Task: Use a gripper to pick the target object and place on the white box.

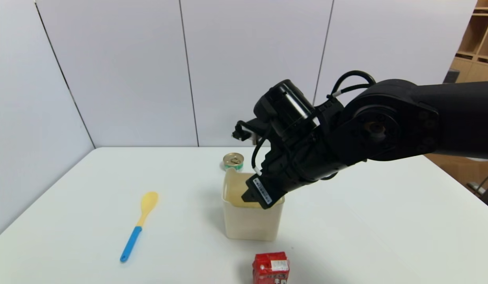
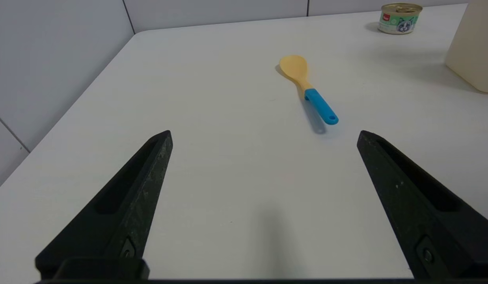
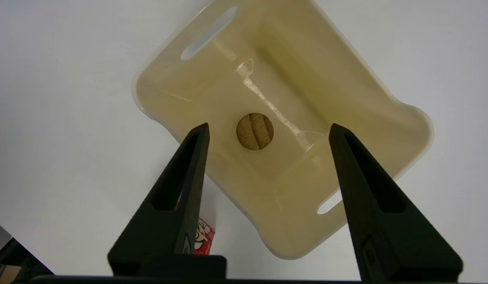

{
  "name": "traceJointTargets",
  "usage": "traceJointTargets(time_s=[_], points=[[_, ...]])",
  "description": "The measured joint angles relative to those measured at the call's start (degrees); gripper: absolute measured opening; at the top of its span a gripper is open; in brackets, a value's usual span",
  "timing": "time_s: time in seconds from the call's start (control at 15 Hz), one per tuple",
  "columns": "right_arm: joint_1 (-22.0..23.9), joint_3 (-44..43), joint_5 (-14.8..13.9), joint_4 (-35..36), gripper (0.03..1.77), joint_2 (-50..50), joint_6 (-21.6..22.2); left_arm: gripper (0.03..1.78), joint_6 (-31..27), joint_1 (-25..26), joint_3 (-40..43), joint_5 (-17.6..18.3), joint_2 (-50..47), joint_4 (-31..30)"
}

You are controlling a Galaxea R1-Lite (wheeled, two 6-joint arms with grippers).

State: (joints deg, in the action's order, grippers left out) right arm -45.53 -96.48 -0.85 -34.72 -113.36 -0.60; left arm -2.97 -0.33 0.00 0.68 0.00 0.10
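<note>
The small tan wooden cylinder [image 3: 254,131] stands on its end on the floor of the cream-white bin [image 3: 358,90], seen from above in the right wrist view. My right gripper [image 3: 267,130] hangs open over the bin's mouth, its black fingers [image 3: 189,169] apart and holding nothing. In the head view the right gripper [image 1: 252,198] dips just over the bin [image 1: 250,225] at the table's middle, and the cylinder is hidden there. My left gripper [image 2: 263,136] is open and idle low over the table's left part.
A yellow spoon with a blue handle [image 1: 138,225] lies left of the bin. A gold-lidded green tin can [image 1: 233,161] stands behind the bin. A small red carton [image 1: 271,268] sits in front of it near the table's front edge.
</note>
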Motion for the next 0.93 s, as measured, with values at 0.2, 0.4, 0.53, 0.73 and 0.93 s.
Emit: traceJointTargets(time_s=[0.2,0.4,0.53,0.73,0.93], points=[[0.37,-1.12,0.0,0.1,1.3,-0.45,-0.06,1.69,0.0,0.0,0.0,0.0,0.0,0.0],[0.44,-3.63,0.0,0.11,1.43,-0.23,-0.15,1.69,0.0,-0.05,0.0,0.0,0.0,0.0],[0.46,-6.08,0.0,0.1,1.49,0.38,-0.26,1.69,0.02,-0.02,0.0,0.02,0.0,0.0],[0.61,-10.52,-1.99,0.27,1.56,1.97,-0.39,1.69,0.0,0.0,0.0,0.02,0.0,0.0],[3.41,-14.06,-8.64,0.1,1.61,4.32,-0.85,1.69,0.0,0.0,0.0,0.0,0.0,0.0]])
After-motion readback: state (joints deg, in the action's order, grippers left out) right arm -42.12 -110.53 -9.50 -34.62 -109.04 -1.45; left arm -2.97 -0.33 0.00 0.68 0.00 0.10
